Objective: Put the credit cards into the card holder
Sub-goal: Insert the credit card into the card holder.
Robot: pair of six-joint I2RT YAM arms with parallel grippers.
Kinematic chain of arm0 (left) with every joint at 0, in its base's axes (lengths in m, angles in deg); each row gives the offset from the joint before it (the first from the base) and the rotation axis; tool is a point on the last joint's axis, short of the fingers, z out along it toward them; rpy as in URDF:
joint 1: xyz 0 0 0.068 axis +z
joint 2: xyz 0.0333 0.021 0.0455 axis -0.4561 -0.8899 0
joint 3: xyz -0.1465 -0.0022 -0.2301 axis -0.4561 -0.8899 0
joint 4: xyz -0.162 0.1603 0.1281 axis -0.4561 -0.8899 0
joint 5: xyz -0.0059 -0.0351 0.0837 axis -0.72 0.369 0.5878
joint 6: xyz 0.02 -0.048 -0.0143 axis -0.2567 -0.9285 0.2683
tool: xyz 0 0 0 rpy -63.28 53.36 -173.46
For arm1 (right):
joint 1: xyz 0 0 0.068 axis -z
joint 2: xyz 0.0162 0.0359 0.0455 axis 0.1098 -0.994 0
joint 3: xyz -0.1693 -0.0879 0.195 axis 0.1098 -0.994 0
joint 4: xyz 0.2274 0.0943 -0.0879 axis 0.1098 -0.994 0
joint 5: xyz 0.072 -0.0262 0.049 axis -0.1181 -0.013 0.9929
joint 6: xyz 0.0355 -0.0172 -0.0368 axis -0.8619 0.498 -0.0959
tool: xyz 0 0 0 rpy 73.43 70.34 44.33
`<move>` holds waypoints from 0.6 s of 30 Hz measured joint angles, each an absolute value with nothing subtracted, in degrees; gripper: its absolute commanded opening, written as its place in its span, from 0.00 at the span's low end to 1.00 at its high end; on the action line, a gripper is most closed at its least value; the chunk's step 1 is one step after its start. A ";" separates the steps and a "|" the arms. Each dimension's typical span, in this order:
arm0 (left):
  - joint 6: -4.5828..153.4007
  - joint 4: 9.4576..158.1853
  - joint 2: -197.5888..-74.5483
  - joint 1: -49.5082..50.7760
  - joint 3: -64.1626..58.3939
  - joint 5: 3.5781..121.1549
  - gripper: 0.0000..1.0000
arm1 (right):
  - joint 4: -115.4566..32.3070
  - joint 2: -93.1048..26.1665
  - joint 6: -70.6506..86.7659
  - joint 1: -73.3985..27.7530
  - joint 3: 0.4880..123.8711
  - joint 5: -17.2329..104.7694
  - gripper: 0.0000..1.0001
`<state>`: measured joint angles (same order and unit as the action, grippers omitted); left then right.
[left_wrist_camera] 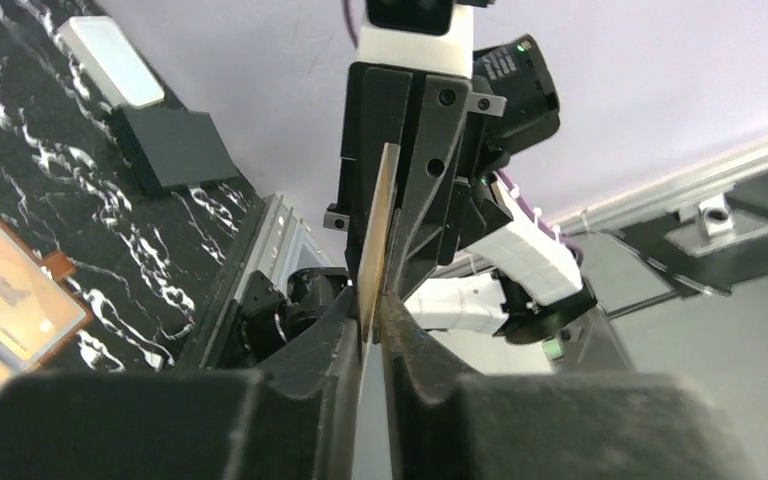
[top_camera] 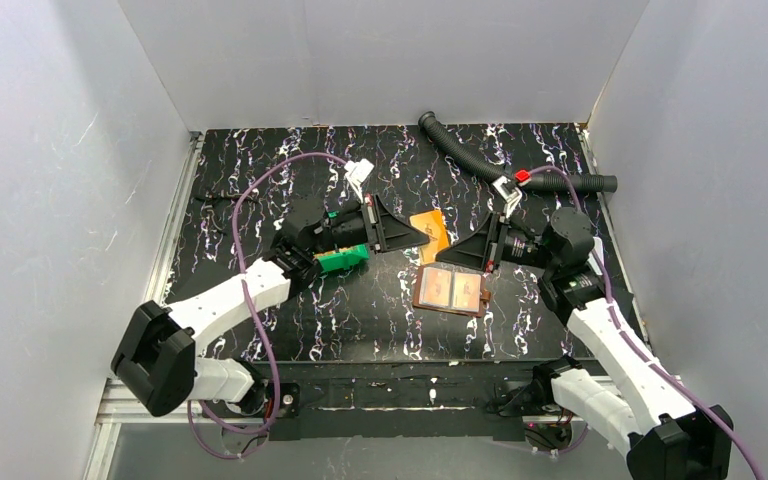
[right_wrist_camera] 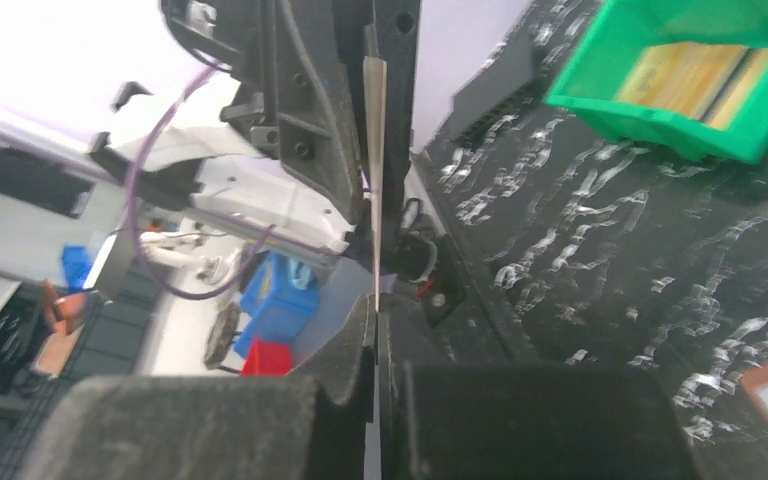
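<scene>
An orange credit card [top_camera: 432, 228] hangs in the air between my two grippers, above the far edge of the card holder [top_camera: 452, 290]. The card holder is a brown wallet lying open on the table, with tan cards in its pockets; it also shows in the left wrist view [left_wrist_camera: 10, 300]. My left gripper [top_camera: 422, 236] is letting go of the card, seen edge-on in its wrist view [left_wrist_camera: 380, 230]. My right gripper [top_camera: 444, 260] faces it and is shut on the same card [right_wrist_camera: 375, 150]. More yellowish cards [right_wrist_camera: 695, 75] lie in the green bin [top_camera: 342, 260].
A black corrugated hose [top_camera: 480, 160] lies at the back right of the black marbled table. A pale translucent plate [left_wrist_camera: 110, 62] and a flat black sheet [left_wrist_camera: 175, 148] lie on the table. Grey walls close in on three sides.
</scene>
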<state>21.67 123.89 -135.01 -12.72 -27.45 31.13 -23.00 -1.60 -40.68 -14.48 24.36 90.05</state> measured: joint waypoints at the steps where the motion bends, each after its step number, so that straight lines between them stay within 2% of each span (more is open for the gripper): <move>1: 21.94 122.84 -135.60 -12.68 -27.13 31.23 0.34 | -24.43 -1.60 -39.62 -14.03 24.24 89.52 0.01; 3: 23.64 115.87 -136.59 -12.67 -25.82 33.23 0.39 | -30.74 -1.79 -34.51 -12.73 24.69 86.19 0.01; 5: 26.47 104.85 -137.48 -12.90 -23.46 38.07 0.53 | -38.46 -2.85 -28.27 -11.54 25.25 81.12 0.01; 6: 27.95 99.74 -138.10 -13.09 -22.18 40.84 0.57 | -41.66 -3.70 -25.72 -11.18 25.24 78.92 0.01; 8: 30.05 90.89 -139.76 -13.51 -19.61 45.80 0.59 | -47.81 -5.79 -20.74 -10.71 24.60 74.43 0.01; 11: 31.65 83.79 -143.28 -14.29 -17.26 50.47 0.55 | -53.72 -7.11 -15.69 -10.69 21.67 70.38 0.01; 18: 34.39 77.23 -158.33 -19.09 -11.58 54.98 0.35 | -59.11 -5.37 -11.90 -10.64 14.19 65.33 0.01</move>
<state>34.39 77.23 -158.33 -19.09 -11.58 54.98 -59.11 -5.37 -11.90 -10.64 14.19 65.33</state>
